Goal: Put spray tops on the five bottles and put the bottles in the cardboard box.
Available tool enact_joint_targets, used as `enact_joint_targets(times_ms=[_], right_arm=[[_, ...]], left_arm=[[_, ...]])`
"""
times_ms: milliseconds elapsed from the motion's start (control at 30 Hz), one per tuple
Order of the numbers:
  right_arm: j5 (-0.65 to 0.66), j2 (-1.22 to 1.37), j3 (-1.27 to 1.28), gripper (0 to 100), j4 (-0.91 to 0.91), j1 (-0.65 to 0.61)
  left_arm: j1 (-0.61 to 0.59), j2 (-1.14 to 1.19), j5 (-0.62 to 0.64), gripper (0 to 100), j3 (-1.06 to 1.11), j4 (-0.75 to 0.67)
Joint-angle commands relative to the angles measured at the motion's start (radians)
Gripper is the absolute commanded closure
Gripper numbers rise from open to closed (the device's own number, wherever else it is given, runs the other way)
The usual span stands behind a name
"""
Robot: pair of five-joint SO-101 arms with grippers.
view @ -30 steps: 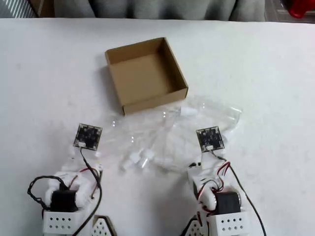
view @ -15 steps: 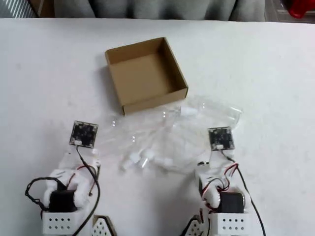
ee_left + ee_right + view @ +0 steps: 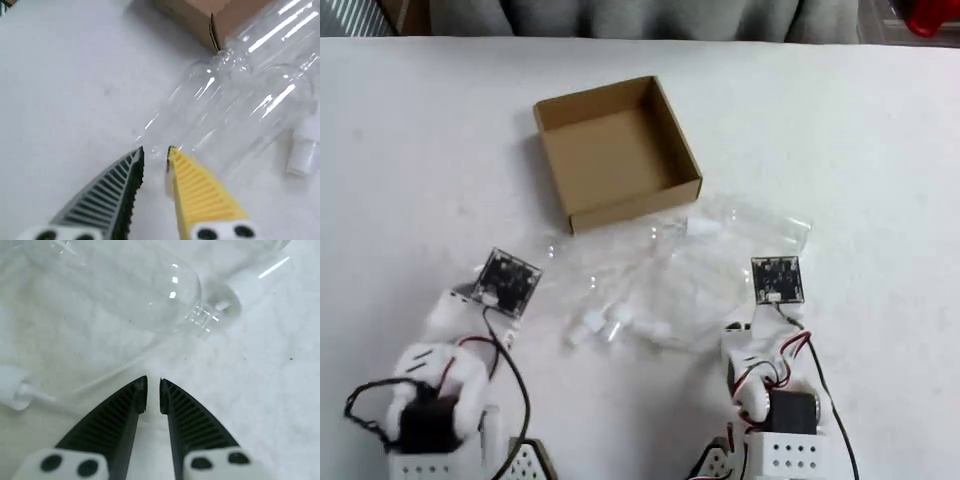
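Observation:
Several clear bottles (image 3: 670, 270) lie without tops in a loose pile on the white table, just in front of the open, empty cardboard box (image 3: 616, 150). White spray tops (image 3: 603, 324) lie at the pile's near edge, and another spray top (image 3: 701, 227) lies close to the box. My left gripper (image 3: 156, 152), with one grey and one yellow finger, is slightly open and empty, low over the table beside a bottle (image 3: 225, 95). My right gripper (image 3: 152, 386) is shut and empty, just short of a bottle (image 3: 125, 295) whose open neck (image 3: 210, 315) points sideways.
The left arm (image 3: 440, 390) and right arm (image 3: 770, 390) stand at the table's near edge on either side of the pile. A spray top with its thin tube (image 3: 17, 387) lies beside the right gripper. The box corner (image 3: 215, 20) rises behind the bottles.
The left arm has swung so that its wrist angles right toward the bottles. The right wrist has shifted right and slightly away from the pile. Bottles and box have not moved.

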Motion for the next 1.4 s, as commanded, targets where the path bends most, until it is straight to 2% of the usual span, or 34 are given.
enact_joint_targets(times_ms=[0, 133, 433, 667, 833, 933, 1133, 1233, 1367], right_arm=[[0.009, -0.007, 0.009, 98.1, -0.019, 0.007], [0.009, -0.007, 0.009, 98.1, -0.021, 0.007], [0.009, -0.007, 0.009, 98.1, -0.021, 0.007], [0.009, -0.007, 0.009, 98.1, -0.022, 0.007], [0.009, -0.007, 0.009, 98.1, -0.022, 0.007], [0.009, -0.007, 0.009, 98.1, -0.024, 0.007], [0.009, -0.007, 0.009, 98.1, -0.024, 0.007], [0.009, -0.007, 0.009, 98.1, -0.024, 0.007], [0.009, -0.007, 0.009, 98.1, -0.024, 0.007]], left_arm=[[-0.007, -0.007, -0.046, 91, -0.222, 0.098], [-0.007, 0.062, -0.080, 91, -0.316, 0.137], [-0.004, 0.587, -0.081, 91, -0.597, 0.141], [0.038, 0.903, -0.094, 91, -0.720, 0.135], [0.122, 1.049, -0.264, 91, -0.787, 0.130], [0.162, 1.127, -0.295, 91, -0.796, 0.089], [0.166, 1.303, -0.384, 76, -0.798, -0.029], [0.162, 1.372, -0.436, 76, -0.813, -0.106], [0.163, 1.471, -0.476, 77, -0.887, -0.129]])
